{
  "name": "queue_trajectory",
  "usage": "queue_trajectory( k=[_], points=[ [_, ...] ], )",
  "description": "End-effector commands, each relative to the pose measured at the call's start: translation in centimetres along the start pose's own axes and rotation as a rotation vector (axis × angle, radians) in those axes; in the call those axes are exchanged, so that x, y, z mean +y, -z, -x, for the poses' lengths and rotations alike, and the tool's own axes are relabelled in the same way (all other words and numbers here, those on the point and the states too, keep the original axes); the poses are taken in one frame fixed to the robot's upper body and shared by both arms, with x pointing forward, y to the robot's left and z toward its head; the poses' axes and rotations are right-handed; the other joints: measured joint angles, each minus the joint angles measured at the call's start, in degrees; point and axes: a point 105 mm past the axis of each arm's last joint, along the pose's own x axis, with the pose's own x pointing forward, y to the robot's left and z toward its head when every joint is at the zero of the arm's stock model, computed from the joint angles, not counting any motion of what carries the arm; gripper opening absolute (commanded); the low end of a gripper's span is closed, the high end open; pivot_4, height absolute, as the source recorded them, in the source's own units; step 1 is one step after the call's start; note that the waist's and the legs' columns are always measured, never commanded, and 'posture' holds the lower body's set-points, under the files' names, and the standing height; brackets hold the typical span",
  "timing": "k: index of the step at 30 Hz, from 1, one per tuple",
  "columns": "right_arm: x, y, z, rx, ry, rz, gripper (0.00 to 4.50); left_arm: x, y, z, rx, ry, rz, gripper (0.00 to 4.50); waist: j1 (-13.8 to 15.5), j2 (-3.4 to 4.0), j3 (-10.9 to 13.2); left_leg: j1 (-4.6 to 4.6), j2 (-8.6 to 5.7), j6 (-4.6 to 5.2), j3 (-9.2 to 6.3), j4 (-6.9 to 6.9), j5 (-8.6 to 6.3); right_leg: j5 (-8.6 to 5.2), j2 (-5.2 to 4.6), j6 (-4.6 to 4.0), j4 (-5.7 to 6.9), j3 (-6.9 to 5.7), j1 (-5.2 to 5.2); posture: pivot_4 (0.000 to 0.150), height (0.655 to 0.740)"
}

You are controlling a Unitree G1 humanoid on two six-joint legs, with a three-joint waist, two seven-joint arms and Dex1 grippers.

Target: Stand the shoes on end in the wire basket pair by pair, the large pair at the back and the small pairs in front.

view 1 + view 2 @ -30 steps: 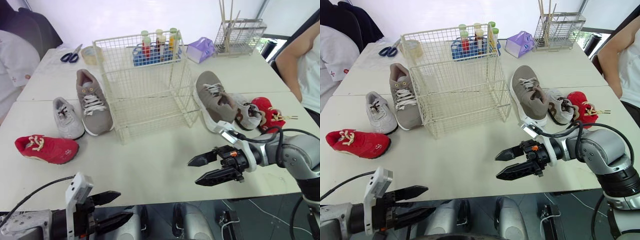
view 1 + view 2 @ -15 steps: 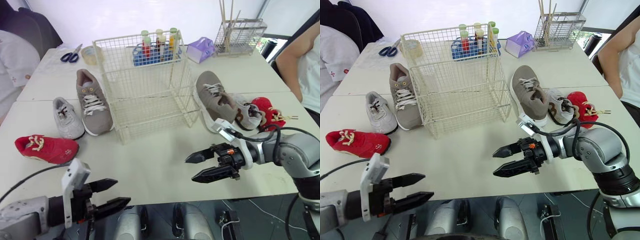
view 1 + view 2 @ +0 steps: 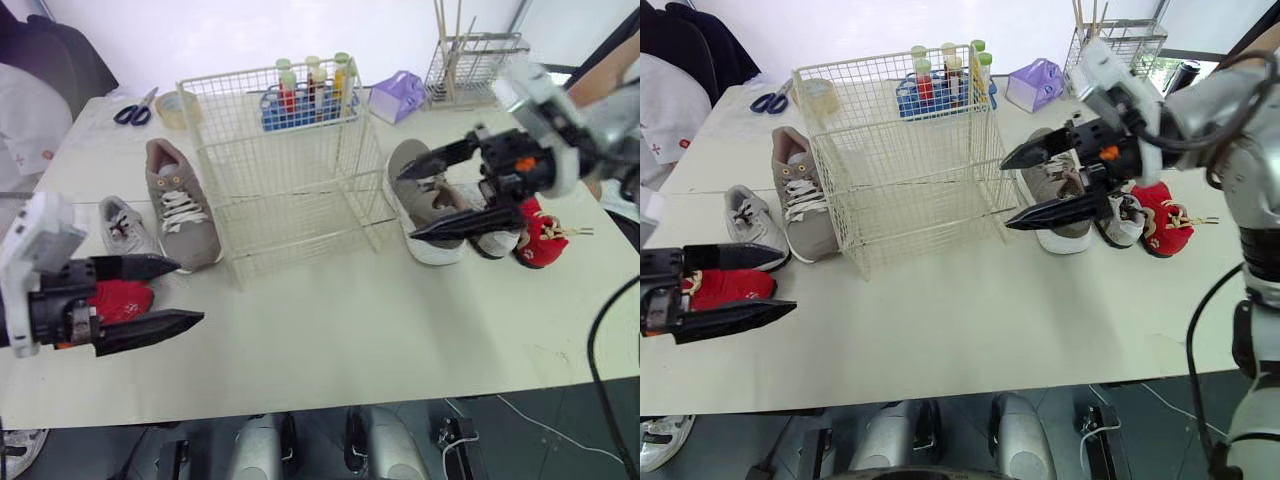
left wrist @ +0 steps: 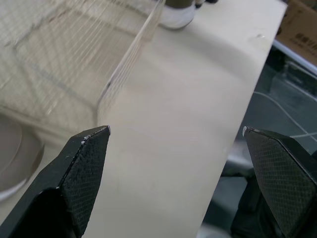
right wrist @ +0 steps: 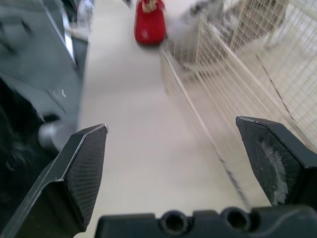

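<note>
With the wire basket [image 3: 290,170] empty just ahead of the spread right hand [image 3: 406,205], the large grey shoe [image 3: 435,195] lying close beneath it was judged best clasped across its middle, the left hand [image 3: 190,291] likewise held spread.

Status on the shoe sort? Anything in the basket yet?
Nothing done: the wire basket is empty. Nothing in hand: the left hand and the right hand are both open, the right hand hovering near the large grey shoe right of the basket. Left: all six shoes lie on the table, three either side.
</note>
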Motion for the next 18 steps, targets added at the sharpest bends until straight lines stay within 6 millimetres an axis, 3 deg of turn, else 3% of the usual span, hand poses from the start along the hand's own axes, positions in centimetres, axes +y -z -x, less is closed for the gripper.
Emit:
queue_trajectory(
  k=[1, 13, 16, 18],
  points=[
    [-1.0, 0.1, -0.7, 0.070, -0.059, 0.098, 4.50, -1.0, -0.2, -0.6, -0.005, 0.024, -0.013, 4.48, 0.0, 0.01, 0.0, -0.01, 0.00, 0.01, 0.09, 0.01, 0.01, 0.03, 0.00, 0.06, 0.03, 0.07, -0.06, 0.150, 0.7400],
    [-4.1, 3.5, -5.9, 0.240, -0.184, 0.181, 4.50, -1.3, 2.6, -1.2, 0.002, -0.058, 0.044, 4.48, 0.0, 0.03, 0.1, 0.06, 0.08, -0.10, 0.23, 0.10, 0.08, 0.07, 0.22, 0.15, 0.31, 0.18, -0.16, 0.150, 0.7400],
    [-4.6, 4.9, -7.0, 0.288, -0.197, 0.193, 3.66, -0.9, 3.1, -1.1, -0.006, -0.078, 0.055, 4.50, 0.0, 0.02, 0.0, 0.06, 0.08, -0.11, 0.22, 0.14, 0.08, 0.07, 0.21, 0.14, 0.39, 0.19, -0.17, 0.150, 0.7400],
    [-5.0, 5.2, -7.4, 0.299, -0.192, 0.200, 2.64, -0.8, 3.3, -1.2, -0.009, -0.085, 0.059, 4.50, -0.1, 0.02, 0.0, 0.08, 0.08, -0.12, 0.22, 0.16, 0.08, 0.07, 0.21, 0.14, 0.42, 0.19, -0.16, 0.150, 0.7400]
  ],
)
